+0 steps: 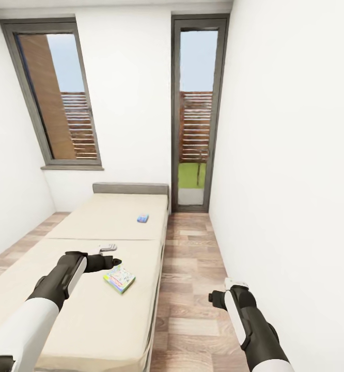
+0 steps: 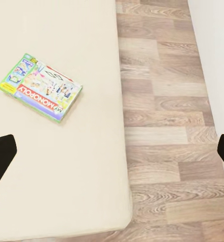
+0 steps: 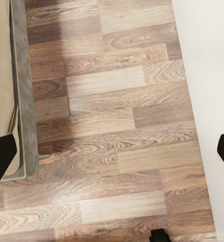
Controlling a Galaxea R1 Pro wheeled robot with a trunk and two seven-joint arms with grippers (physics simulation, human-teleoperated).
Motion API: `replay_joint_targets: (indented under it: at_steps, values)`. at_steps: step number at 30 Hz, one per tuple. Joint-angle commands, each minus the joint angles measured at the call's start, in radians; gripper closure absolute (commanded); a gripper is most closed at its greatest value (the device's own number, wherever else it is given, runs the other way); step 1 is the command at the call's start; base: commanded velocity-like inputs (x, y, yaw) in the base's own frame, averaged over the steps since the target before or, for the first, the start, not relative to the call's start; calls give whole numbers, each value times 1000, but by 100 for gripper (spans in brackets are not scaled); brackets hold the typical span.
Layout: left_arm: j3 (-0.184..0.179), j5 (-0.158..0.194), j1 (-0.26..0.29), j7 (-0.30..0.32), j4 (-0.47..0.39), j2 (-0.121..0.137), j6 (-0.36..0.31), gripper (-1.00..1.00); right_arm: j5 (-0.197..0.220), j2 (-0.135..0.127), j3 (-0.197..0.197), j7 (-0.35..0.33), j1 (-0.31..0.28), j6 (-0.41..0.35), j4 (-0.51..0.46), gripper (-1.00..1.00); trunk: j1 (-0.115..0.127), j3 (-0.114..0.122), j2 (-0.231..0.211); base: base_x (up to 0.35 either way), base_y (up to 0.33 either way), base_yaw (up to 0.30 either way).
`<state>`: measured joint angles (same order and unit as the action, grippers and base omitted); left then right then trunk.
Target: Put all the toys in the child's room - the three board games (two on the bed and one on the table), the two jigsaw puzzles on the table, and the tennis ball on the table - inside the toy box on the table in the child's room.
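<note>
Now, left to right —
Left gripper (image 1: 108, 255): my fingers are spread wide and empty, hovering over the wide bed with the plain beige mattress (image 1: 89, 310); in my left wrist view the black fingertips (image 2: 1, 156) sit at opposite edges.
Near board game: the flat green-edged printed cardboard box lettered MONOPOLY (image 2: 41, 85) lies flat on the mattress, just beside my left gripper, near the bed's floor-side edge.
Far board game: a small blue flat box (image 1: 142, 218) lies farther up the mattress, toward the grey headboard (image 1: 130, 188).
Floor: wood-plank flooring (image 1: 192, 289) runs between bed and white wall.
Right gripper (image 1: 236, 283): over the floor, apart from the bed — fingers spread, holding nothing.
</note>
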<state>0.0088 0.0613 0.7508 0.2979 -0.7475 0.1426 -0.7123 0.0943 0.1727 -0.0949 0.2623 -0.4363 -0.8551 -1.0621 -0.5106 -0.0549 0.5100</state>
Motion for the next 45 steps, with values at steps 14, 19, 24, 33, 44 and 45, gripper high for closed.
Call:
replay_joint_targets:
  at_steps: [14,19,24,33,44,45]
  values:
    - [5,6,1,3,-1,0,-7,-100,12,1,-2,8,-1,-2,-1,-100,-1,-2,2,93,16,-8]
    - [4,6,1,5,-1,0,-7,-100,12,1,-2,8,-1,-2,-1,-100,-1,2,2,165,97,-177]
    - [1,6,1,6,-1,0,-3,-100,13,1,-2,8,-1,-2,-1,-100,-1,6,2,179,40,-230]
    - [1,6,1,4,-1,0,-2,-100,13,1,-2,7,-1,-2,-1,-100,-1,10,2,112,2,-131]
    - [5,6,1,6,-1,0,-2,-100,13,1,-1,7,-1,-2,-1,-100,-1,10,2,90,4,-3]
    - [4,6,1,7,-1,0,-3,-100,13,1,0,7,-1,-2,-1,-100,-1,10,2,150,67,0]
